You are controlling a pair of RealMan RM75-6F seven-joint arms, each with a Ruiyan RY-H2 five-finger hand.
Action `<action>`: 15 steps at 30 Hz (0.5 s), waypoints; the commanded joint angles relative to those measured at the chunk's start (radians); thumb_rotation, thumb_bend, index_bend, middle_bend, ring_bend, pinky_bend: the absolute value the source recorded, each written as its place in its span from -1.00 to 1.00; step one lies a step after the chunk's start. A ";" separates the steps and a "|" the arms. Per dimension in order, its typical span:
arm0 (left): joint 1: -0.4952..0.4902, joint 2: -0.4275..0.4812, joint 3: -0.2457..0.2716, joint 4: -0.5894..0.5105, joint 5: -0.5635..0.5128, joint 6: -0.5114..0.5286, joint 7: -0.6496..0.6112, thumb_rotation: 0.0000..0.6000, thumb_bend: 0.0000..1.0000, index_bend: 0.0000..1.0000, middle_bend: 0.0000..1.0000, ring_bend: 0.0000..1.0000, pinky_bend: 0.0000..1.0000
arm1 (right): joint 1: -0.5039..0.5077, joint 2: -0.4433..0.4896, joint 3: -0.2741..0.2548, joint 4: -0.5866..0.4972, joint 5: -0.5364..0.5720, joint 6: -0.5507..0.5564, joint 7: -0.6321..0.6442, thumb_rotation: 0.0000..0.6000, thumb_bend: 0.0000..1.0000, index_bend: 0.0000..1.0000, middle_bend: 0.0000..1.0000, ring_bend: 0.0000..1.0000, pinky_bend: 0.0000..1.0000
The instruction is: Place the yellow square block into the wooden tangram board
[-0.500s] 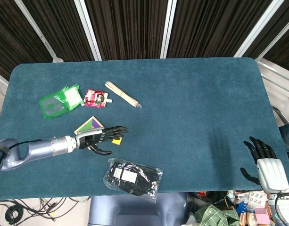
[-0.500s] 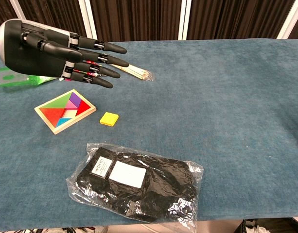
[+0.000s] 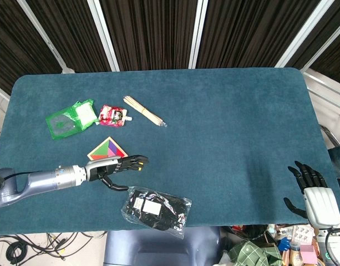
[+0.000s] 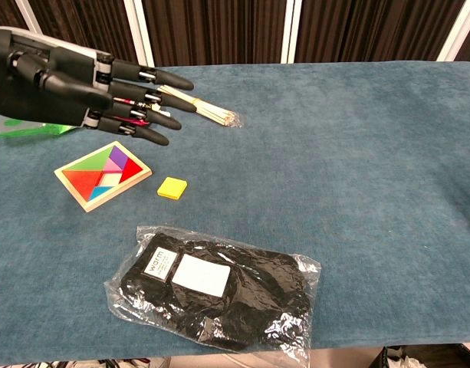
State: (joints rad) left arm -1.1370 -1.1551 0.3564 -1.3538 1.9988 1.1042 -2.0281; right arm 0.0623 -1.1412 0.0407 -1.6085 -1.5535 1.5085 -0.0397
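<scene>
Fingers (image 3: 133, 162) of the left hand (image 3: 115, 166) are stretched out and slightly apart, holding nothing; in the head view they reach rightward over the spot just right of the board (image 3: 107, 149), so the block is mostly hidden there, with only a sliver of yellow showing at the fingertips. The task is barely begun: the block is not yet grasped, and picking it up and seating it in the board both remain. The left forearm reaches in well above the table (image 3: 225, 122) from the left edge, palm facing sideways, toward the table's near side. The right hand (image 3: 313, 191) rests off the table's near right corner, fingers apart, empty. In the chest view the block (image 4: 172, 187) lies flat on the cloth just beside the board's (image 4: 103, 175) right corner, apart from it, with a bagged black item (image 4: 219, 295) nearer the camera. The left hand (image 4: 62, 77) hovers above the near right side of the board, fingers (image 4: 154, 103) extended and fanned, clear of the block.
</scene>
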 commanded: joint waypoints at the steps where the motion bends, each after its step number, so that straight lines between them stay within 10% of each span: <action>1: -0.008 0.029 0.015 -0.039 0.001 -0.020 0.099 1.00 -0.39 -0.96 -1.00 -1.00 -1.00 | 0.005 -0.001 0.003 -0.002 0.010 -0.012 0.004 1.00 -0.63 -0.71 -0.91 -0.85 -0.74; 15: -0.001 0.075 0.015 -0.129 -0.104 -0.129 0.338 1.00 -0.39 -0.92 -1.00 -1.00 -1.00 | 0.001 0.006 0.004 -0.002 0.011 -0.006 0.012 1.00 -0.63 -0.71 -0.91 -0.85 -0.74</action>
State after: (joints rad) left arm -1.1325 -1.0934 0.3757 -1.4566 1.9280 1.0269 -1.7573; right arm 0.0629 -1.1346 0.0449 -1.6105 -1.5420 1.5027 -0.0272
